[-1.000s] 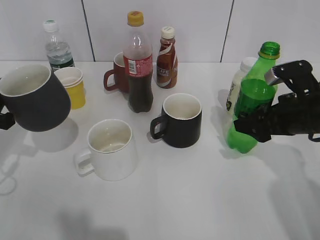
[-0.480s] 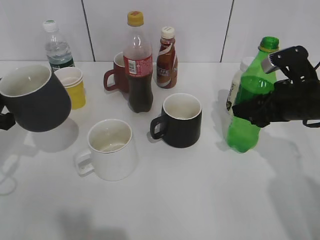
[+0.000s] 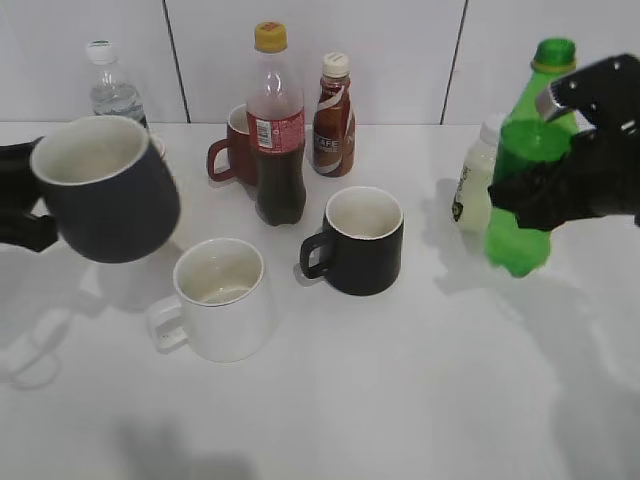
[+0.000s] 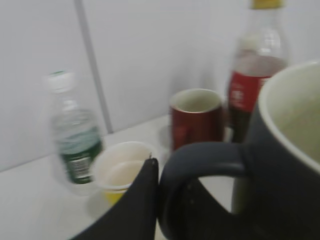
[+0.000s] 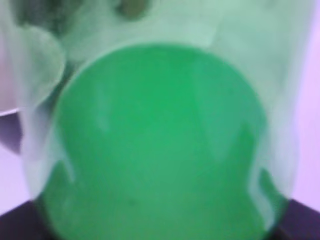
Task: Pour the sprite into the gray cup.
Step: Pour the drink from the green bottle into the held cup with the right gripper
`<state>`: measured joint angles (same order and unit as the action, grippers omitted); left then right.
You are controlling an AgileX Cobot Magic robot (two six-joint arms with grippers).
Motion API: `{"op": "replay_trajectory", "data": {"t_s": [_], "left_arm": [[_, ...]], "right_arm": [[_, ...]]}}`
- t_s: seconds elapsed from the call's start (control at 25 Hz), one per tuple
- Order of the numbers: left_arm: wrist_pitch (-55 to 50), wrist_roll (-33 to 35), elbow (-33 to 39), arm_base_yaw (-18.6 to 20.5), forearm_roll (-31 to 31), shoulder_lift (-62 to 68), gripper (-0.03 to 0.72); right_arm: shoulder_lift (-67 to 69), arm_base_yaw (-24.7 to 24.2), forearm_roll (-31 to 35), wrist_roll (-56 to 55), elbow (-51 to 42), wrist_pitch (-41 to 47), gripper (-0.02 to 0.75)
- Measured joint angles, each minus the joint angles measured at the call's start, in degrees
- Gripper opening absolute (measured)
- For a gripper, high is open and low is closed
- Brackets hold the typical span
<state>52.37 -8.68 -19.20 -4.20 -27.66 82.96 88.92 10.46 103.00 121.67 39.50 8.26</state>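
Observation:
The sprite [image 3: 522, 190], a green bottle with a green cap, hangs nearly upright above the table at the far right. My right gripper [image 3: 560, 190] is shut on its middle. In the right wrist view the sprite [image 5: 160, 140] fills the frame, and the gripper [image 5: 160, 232] shows only as dark corners at the bottom. The gray cup [image 3: 108, 190] is held off the table at the left, tilted, with its cream inside showing. My left gripper [image 3: 22, 205] is shut on its handle. In the left wrist view a finger [image 4: 142, 200] presses the handle of the gray cup [image 4: 287, 165].
A white mug [image 3: 222, 298] and a black mug [image 3: 360, 240] stand mid-table. Behind them are a cola bottle [image 3: 277, 130], a maroon mug [image 3: 232, 148], a coffee bottle [image 3: 334, 118] and a water bottle [image 3: 108, 85]. A white bottle [image 3: 474, 190] stands beside the sprite. A yellow cup [image 4: 120, 170] is behind the gray cup.
My right gripper has raised the sprite off the table, up and to the right, and brought it more upright. My left gripper has moved the gray cup to the right and slightly up.

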Motion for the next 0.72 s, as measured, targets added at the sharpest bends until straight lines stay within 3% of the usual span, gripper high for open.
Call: {"op": "replay_trajectory", "data": {"t_s": [0.24,0.44,0.72], "left_arm": [[-21.8,-3.2,-7.5,-14.2,-0.1,-5.5,0.055],[-33.4,-3.3,-13.8,-25.2,1.4,-5.6,0.055],[-39.8,-3.5,-18.9,-32.4,2.4,-4.1,0.055]], "right_arm": [[-5.5,14.3,-5.9,0.0,1.7,-18.6,0.435],[-5.8,25.9,-11.6,0.1,4.1,-31.3,0.434],[-5.8,33.1,-20.0,5.1,4.6,-40.1,0.434]]}}
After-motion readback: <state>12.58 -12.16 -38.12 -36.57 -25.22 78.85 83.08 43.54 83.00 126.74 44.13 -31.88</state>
